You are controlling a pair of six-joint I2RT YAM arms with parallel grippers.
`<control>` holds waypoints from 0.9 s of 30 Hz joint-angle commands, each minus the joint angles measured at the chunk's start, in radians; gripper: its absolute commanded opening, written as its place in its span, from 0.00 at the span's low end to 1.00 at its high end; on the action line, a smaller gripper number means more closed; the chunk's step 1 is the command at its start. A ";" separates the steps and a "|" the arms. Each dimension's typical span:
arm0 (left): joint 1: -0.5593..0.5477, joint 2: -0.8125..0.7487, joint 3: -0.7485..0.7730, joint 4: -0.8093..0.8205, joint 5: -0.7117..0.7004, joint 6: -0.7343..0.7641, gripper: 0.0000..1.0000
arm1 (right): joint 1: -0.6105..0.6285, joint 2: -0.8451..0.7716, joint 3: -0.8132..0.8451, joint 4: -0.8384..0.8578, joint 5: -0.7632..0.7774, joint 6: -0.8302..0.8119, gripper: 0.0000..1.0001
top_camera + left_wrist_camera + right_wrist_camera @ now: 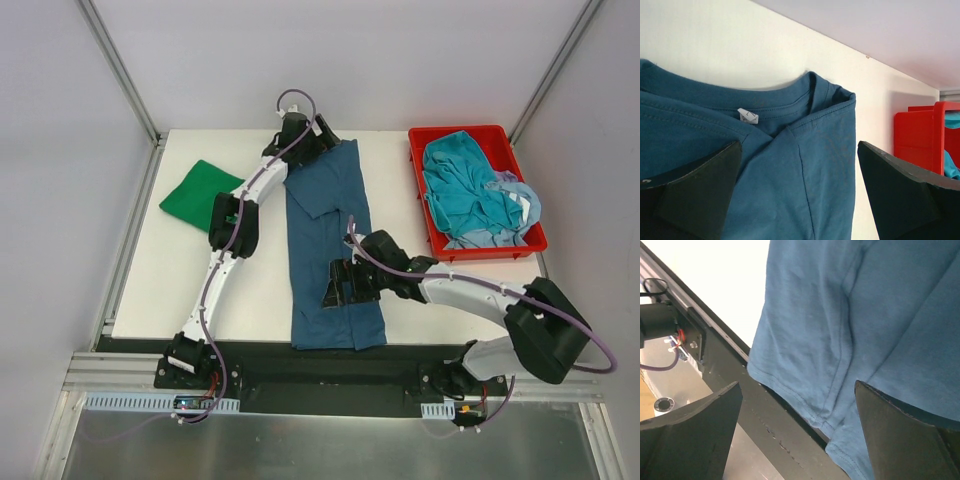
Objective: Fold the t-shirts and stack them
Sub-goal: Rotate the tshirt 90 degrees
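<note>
My left claw (312,140) is spread wide above the collar end of the dark blue t-shirt (335,250), at the far side of the desk (190,280). It pinches nothing; in the left wrist view its fingers (695,195) stand on either side of the neckline, where a small white label (747,115) shows inside the collar. My right claw (340,285) is spread wide too and holds nothing. It hangs over the lower part of the same shirt, near the hem. The shirt lies flat as a long narrow strip running from the far edge to the near edge, and its hem reaches onto the dark strip at the desk's front. A green t-shirt (205,193) lies folded to the left of my left arm. To the right stands a red tray (475,132) with a crumpled teal t-shirt (465,185) on top of a pale blue one (522,205).
</note>
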 commanded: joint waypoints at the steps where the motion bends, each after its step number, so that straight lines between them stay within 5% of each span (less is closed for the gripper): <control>1: 0.000 -0.065 0.071 0.044 -0.056 0.092 0.99 | 0.010 -0.119 -0.010 0.021 0.006 -0.030 0.96; 9: 0.000 -0.398 -0.078 0.037 -0.086 0.329 0.99 | 0.011 -0.332 -0.108 -0.048 0.070 -0.013 0.96; 15: -0.013 -0.639 -0.467 0.034 0.058 0.358 0.99 | 0.051 -0.262 -0.115 0.047 -0.023 -0.007 0.96; 21: -0.033 -0.657 -0.690 0.031 0.225 0.337 0.99 | 0.138 -0.099 -0.021 0.091 -0.010 -0.060 0.96; 27: -0.040 -0.584 -0.750 0.026 0.252 0.303 0.99 | 0.215 0.037 0.043 0.078 0.040 -0.090 0.96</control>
